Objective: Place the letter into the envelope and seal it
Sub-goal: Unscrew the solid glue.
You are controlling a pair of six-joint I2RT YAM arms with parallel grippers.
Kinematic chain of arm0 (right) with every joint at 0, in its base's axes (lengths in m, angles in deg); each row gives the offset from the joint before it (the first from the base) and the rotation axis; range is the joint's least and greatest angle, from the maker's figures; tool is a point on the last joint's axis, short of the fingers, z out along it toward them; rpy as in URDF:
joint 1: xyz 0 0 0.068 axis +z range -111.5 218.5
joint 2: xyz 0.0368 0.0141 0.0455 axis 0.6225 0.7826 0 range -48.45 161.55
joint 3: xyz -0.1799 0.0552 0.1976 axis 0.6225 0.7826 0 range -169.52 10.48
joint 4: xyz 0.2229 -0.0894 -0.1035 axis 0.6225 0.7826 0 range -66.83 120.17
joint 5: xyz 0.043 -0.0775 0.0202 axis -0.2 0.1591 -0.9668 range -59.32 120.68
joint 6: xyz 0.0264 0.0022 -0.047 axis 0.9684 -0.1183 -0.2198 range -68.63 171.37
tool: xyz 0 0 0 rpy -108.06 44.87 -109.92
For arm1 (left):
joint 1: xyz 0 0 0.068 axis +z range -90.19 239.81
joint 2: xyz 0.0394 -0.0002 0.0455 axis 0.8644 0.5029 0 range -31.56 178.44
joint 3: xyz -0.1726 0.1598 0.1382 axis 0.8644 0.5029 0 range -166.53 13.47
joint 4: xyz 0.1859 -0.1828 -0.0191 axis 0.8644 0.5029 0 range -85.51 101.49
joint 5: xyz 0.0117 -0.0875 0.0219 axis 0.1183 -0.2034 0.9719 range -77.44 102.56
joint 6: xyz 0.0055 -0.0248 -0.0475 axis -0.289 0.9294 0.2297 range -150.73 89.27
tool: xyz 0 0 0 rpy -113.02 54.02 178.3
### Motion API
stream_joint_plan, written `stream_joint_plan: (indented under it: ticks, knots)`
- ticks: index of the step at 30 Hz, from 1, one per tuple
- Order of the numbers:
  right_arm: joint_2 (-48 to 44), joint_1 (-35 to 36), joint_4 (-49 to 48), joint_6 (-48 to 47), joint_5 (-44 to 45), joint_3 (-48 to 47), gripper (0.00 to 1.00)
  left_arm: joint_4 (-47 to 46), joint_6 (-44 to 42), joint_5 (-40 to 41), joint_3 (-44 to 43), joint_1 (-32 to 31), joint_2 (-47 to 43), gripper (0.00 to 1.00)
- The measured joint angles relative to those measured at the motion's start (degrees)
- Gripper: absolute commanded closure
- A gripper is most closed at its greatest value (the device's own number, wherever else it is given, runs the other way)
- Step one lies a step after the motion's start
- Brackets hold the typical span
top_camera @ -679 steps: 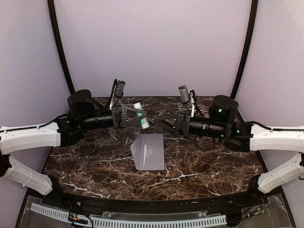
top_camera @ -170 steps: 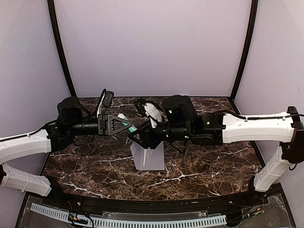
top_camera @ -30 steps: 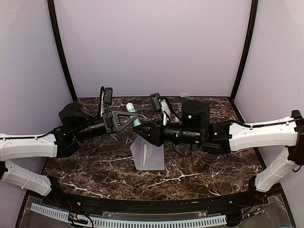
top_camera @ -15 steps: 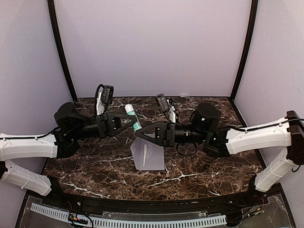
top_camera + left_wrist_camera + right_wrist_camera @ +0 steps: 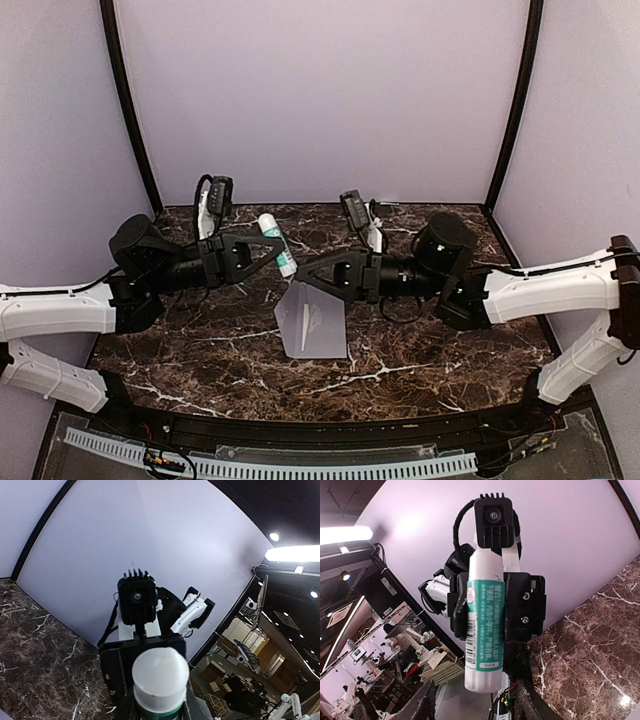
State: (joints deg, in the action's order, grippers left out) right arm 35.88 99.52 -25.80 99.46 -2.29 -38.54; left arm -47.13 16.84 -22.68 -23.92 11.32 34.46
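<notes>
Evidently, we judge sealing in hand: left gripper (image 5: 270,243) clamps 1 glue stick (image 5: 283,258), right gripper (image 5: 301,283) stands parted, empty, beside the envelope (image 5: 320,328) flat on the table (image 5: 200,350), letter unseen; uncapping likely next.

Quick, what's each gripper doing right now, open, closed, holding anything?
Left gripper: closed on the glue stick.
Right gripper: open, holding nothing.

surface: dark marble table (image 5: 200,350), white-veined | lying on it: light-grey envelope (image 5: 322,328), flat, lower centre of top view
</notes>
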Motion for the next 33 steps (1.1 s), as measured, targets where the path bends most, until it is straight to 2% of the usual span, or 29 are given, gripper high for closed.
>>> stream_joint_plan:
  ticks: [3,6,11,14,22,27,33]
  knots:
    - [-3.4,-0.2,5.6,-3.5,3.3,0.1,0.37,4.6,-1.1,4.4,-0.1,0.0,-1.7,1.00]
    - [-6.8,-0.1,13.2,-7.9,8.0,0.1,0.37,9.7,-1.9,8.4,-0.3,0.0,-2.2,1.00]
    - [-7.7,1.6,27.2,-14.3,19.8,-2.6,0.50,18.7,-2.4,12.9,-3.0,0.1,-0.7,1.00]
    - [-6.7,3.2,34.1,-16.3,27.0,-5.0,0.53,21.9,-2.4,14.8,-4.3,0.1,0.6,1.00]
    - [-2.6,5.5,40.5,-19.6,34.1,-9.0,0.58,25.9,-2.3,16.7,-5.1,0.1,3.7,1.00]
    - [0.2,6.7,42.5,-21.5,35.6,-12.0,0.68,26.3,-2.1,16.7,-5.4,0.1,3.9,1.00]
    - [1.7,6.9,42.8,-22.4,36.2,-13.0,0.72,26.1,-1.9,16.6,-5.4,0.1,3.9,1.00]
